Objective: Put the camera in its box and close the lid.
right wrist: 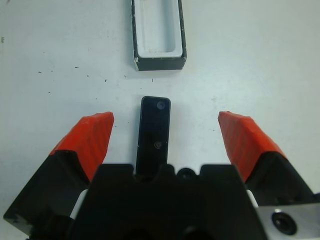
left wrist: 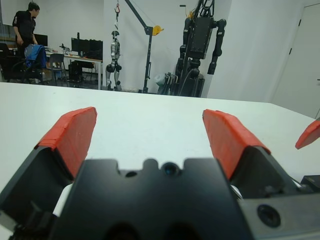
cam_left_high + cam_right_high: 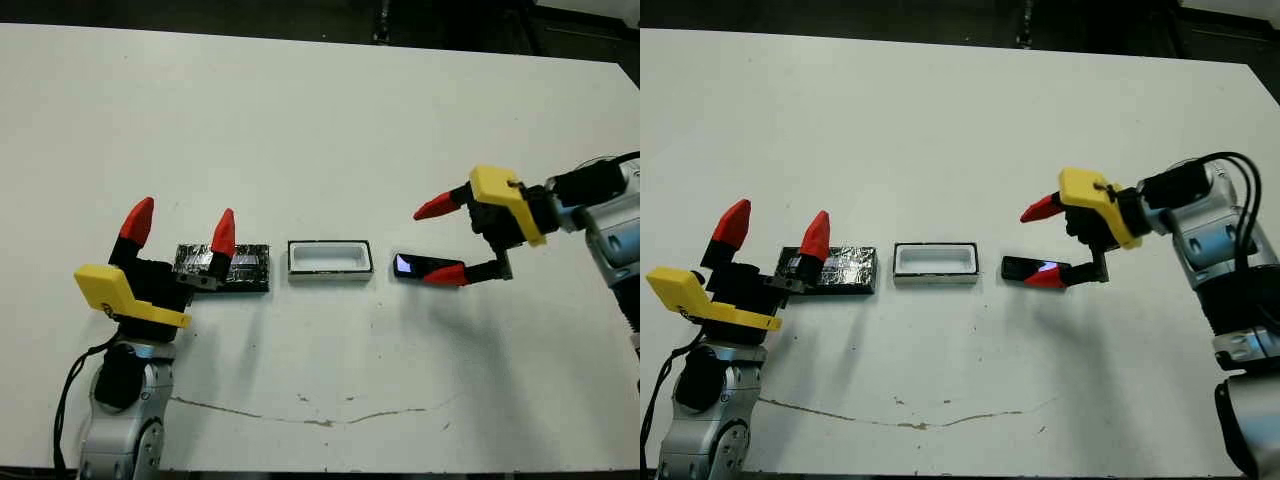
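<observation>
Item 1, the camera (image 1: 154, 135): a small flat black bar lying on the white table (image 3: 320, 130), right of centre in the head view, its bluish shiny end toward the box. You should expect it to be light, rigid and smooth-faced, likely slippery on its broad faces and worth treating gently at the lens end. Take it across its narrow width at mid-length, one fingertip on each long edge.

Item 2, the right gripper (image 1: 162, 137): released, fingers spread wide to either side of the camera, not touching it in the wrist view. In the head view its lower fingertip overlaps the camera's right end; you cannot tell from there whether it makes contact.

Item 3, the box (image 3: 330, 261): a shallow white tray with a dark rim, at the centre of the frame, just left of the camera and in line with it. It holds nothing. Its opening looks only a little larger than the camera, so you will need a level, aligned drop.

Item 4, the lid (image 3: 245, 264): a glossy black plate lying flat left of the box, apart from it. It looks thin, stiff and slick.

Item 5, the left gripper (image 3: 180, 232): released, empty, fingertips raised near the lid's left end.
</observation>
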